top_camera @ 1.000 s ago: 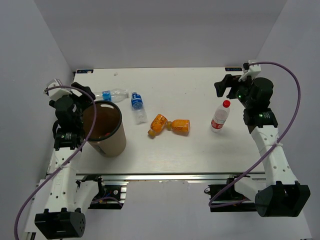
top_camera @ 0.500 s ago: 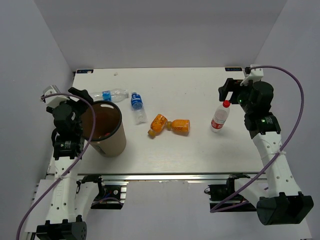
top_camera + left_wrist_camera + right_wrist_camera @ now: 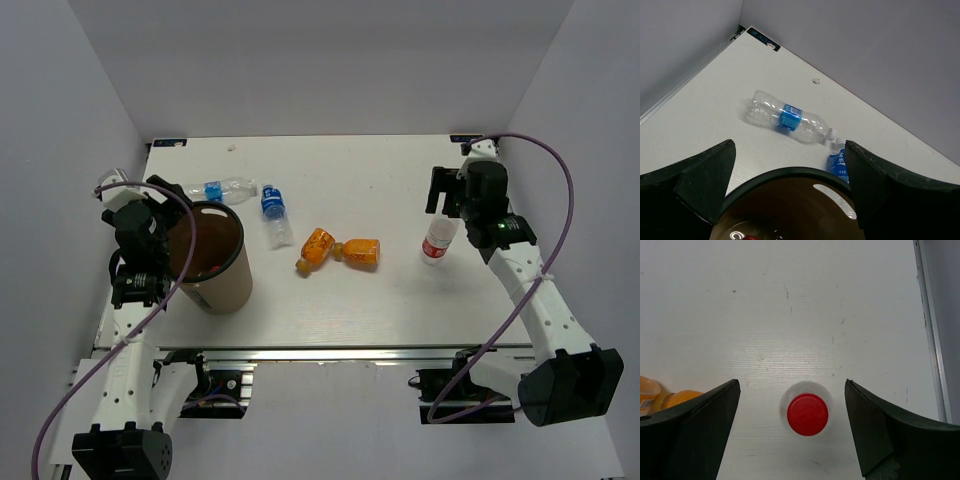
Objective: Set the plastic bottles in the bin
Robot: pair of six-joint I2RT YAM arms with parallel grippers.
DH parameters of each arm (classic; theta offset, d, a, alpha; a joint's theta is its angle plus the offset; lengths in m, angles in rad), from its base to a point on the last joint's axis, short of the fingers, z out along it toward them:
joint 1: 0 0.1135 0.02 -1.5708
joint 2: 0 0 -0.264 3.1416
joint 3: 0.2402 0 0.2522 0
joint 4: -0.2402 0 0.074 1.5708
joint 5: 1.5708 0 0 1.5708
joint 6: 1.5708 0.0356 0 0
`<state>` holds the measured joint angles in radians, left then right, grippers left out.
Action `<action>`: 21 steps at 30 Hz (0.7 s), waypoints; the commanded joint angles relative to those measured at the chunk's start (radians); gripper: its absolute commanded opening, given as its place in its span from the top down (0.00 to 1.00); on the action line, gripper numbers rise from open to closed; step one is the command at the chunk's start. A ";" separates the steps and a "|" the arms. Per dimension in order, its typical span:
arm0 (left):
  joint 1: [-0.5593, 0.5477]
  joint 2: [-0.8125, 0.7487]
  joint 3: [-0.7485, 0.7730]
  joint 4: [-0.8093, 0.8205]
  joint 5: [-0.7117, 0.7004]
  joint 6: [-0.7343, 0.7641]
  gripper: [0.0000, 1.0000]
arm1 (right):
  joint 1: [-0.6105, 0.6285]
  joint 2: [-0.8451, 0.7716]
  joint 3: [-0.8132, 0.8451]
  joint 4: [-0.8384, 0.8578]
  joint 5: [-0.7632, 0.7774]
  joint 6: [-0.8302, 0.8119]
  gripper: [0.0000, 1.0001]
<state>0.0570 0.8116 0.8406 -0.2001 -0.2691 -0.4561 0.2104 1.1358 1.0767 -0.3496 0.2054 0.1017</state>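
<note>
My right arm has swung in from the far right corner, and my right gripper [image 3: 440, 192] now hangs straight over the red-capped bottle [image 3: 438, 240]. My left arm has only shuffled a touch beside the bin [image 3: 228, 290].

Nearest me, the bin stands upright at the left of the white table [image 3: 380, 300]: a tan cylinder, dark rim, glossy brown inside. My left gripper [image 3: 790, 145] hovers above its far rim [image 3: 790, 172], jaws spread wide, nothing between them.

Further out, mid-table, the two stubby orange bottles lie on their sides and look to be touching. The left one [image 3: 317, 247] is slanted, with its narrow end toward me and to the left. The right one [image 3: 362, 252] lies left to right.

On the right, the red-capped bottle [image 3: 807, 414] stands upright, long axis vertical, round cap up. It is centred in the open gap of my right gripper [image 3: 791, 385], both fingers clear of it.

Beyond the bin, one blue-labelled bottle [image 3: 277, 215] lies with its neck pointing away from me. Farthest, the other clear ribbed one [image 3: 790, 120] lies crosswise, neck to the right, near its neighbour's neck
</note>
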 commanded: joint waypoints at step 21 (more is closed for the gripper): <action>0.001 0.026 -0.018 0.051 0.110 0.014 0.02 | 0.043 -0.011 -0.235 0.310 0.109 -0.003 0.22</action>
<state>0.0570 0.8433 0.8265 -0.1638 -0.1764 -0.4446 0.2493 1.1374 0.8398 -0.1528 0.3328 0.1173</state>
